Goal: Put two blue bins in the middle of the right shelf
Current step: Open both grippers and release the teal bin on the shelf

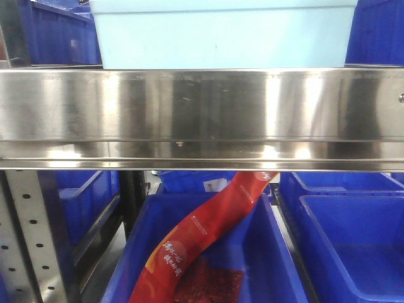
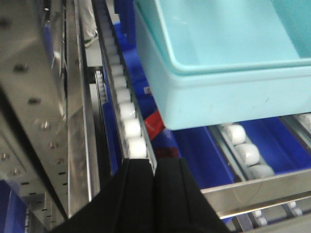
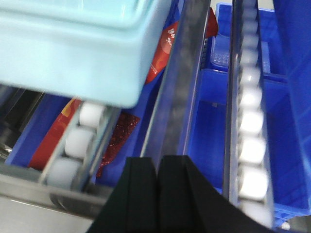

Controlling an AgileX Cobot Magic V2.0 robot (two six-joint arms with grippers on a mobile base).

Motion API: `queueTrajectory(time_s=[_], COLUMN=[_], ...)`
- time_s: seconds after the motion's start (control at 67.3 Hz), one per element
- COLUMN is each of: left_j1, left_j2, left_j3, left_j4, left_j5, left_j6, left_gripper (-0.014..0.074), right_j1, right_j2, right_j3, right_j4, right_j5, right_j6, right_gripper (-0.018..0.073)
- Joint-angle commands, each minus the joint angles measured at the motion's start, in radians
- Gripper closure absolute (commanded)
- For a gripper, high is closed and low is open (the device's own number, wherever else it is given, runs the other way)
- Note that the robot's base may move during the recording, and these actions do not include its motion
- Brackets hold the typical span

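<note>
A pale blue bin (image 1: 221, 35) rests on the roller shelf just behind the steel front beam (image 1: 202, 113). In the left wrist view this bin (image 2: 228, 73) is up and to the right of my left gripper (image 2: 154, 162), which is shut and empty beside a roller track (image 2: 129, 116). Seen from the right wrist, the bin (image 3: 73, 53) fills the upper left, and my right gripper (image 3: 157, 159) is shut on nothing beside its right corner. Neither gripper touches it. Both are out of the front view. Dark blue bins (image 1: 353, 233) sit on the level below.
A dark blue bin (image 1: 278, 265) below the beam holds a long red packet (image 1: 208, 227). More dark blue bins (image 1: 57, 31) stand behind on the upper level. White rollers (image 3: 250, 131) run along steel rails. A perforated upright (image 1: 28, 240) stands at lower left.
</note>
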Motion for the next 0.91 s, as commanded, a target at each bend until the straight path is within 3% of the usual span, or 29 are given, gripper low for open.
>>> queueTrajectory(time_s=[0.0,0.178,0.386,0.639,0.891], left_j1=[-0.005,-0.005,-0.005,-0.005,-0.005], left_j2=[-0.104,-0.312,-0.548,-0.711,-0.713], left_j3=[0.150,0.387,0.542,0.586,0.586], left_j4=[0.003,0.005,0.005,0.034,0.034], left_j5=[-0.137,-0.261,-0.381,-0.372,-0.368], left_j6=[-0.016,-0.016,-0.016,-0.016,-0.016], left_gripper=[0.0707,0.0707,0.0707,0.0707,0.0707], right_j1=[-0.004,-0.004,-0.004,-0.004,-0.004], right_j2=[-0.080,-0.261,-0.518,-0.801,-0.836], right_j3=[0.118,0.318,0.437,0.451,0.451], right_j4=[-0.014,-0.014,-0.014,-0.014,-0.014], right_j5=[-0.108,-0.221,-0.250,-0.279,-0.281], right_j6=[-0.003,-0.003,-0.003,-0.003,-0.003], right_gripper=[0.0717,0.0717,0.0717,0.0717,0.0717])
